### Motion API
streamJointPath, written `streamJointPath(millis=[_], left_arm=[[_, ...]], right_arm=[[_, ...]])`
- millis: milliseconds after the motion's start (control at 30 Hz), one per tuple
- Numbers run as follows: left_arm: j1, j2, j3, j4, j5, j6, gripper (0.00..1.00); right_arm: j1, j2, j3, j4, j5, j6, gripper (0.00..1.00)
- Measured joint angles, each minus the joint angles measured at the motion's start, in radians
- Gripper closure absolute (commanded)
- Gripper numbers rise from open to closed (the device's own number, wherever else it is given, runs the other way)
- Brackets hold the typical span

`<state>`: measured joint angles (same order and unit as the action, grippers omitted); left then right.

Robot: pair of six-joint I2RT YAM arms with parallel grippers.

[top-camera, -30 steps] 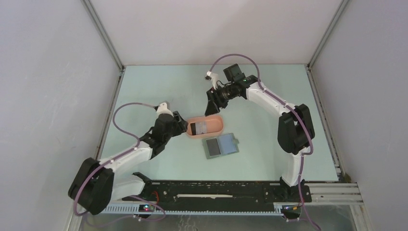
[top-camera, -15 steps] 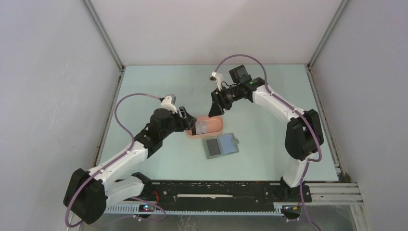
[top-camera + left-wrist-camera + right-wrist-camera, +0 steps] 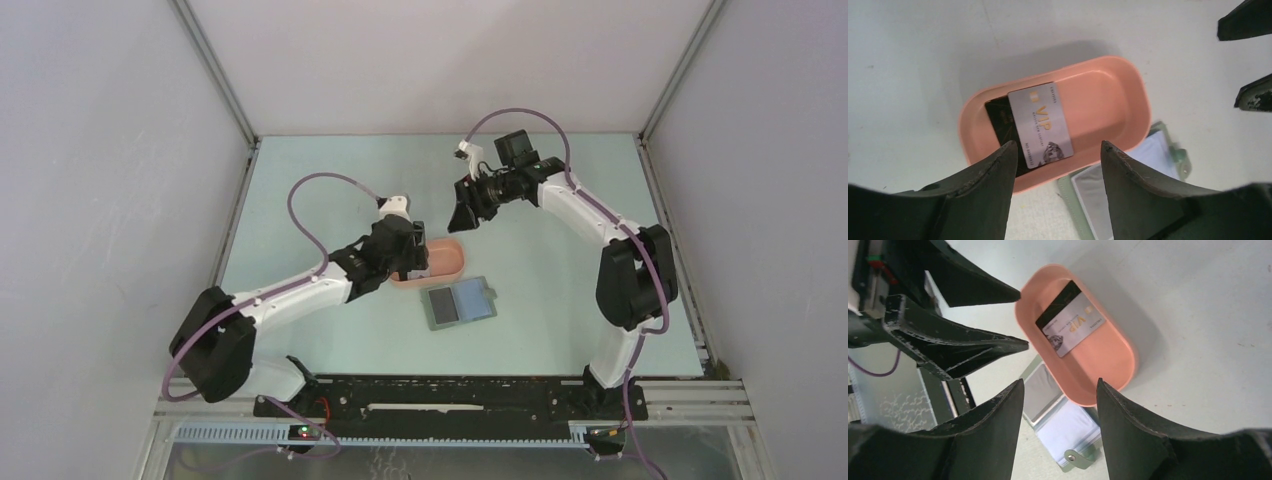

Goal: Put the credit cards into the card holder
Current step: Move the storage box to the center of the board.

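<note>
Centre of top view: silver VIP credit card [image 3: 1040,125] atop black card [image 3: 999,125] in pink oblong tray [image 3: 1103,110]; grey-green folding card holder [image 3: 460,303] open just beside. Both jaws wide, empty. Risks: cards lifting together, tray wall snagging jaws, arms clashing.

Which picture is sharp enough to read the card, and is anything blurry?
Left wrist view: the silver VIP card reads sharply, the card holder looks blurred. Right wrist view: print legible too. Top view: the left hand hides it.
</note>
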<state>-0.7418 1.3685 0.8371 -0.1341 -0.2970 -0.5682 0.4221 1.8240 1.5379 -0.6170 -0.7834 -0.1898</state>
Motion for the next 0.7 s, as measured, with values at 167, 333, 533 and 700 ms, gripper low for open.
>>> streamJointPath(millis=[167, 333, 533, 700], left_arm=[[-0.014, 0.014, 0.000, -0.015, -0.062, -0.010, 0.31], [-0.014, 0.013, -0.003, 0.012, -0.079, -0.036, 0.31], [-0.011, -0.054, -0.019, 0.012, -0.137, -0.005, 0.27], [0.044, -0.208, -0.084, 0.029, -0.107, 0.104, 0.27]], right_arm=[[-0.002, 0.043, 0.000, -0.001, 0.056, -0.018, 0.37], [0.010, 0.097, 0.002, -0.012, 0.124, -0.046, 0.37], [0.062, 0.112, 0.013, -0.040, 0.219, -0.098, 0.36], [0.132, 0.112, 0.022, -0.041, 0.294, -0.148, 0.36]])
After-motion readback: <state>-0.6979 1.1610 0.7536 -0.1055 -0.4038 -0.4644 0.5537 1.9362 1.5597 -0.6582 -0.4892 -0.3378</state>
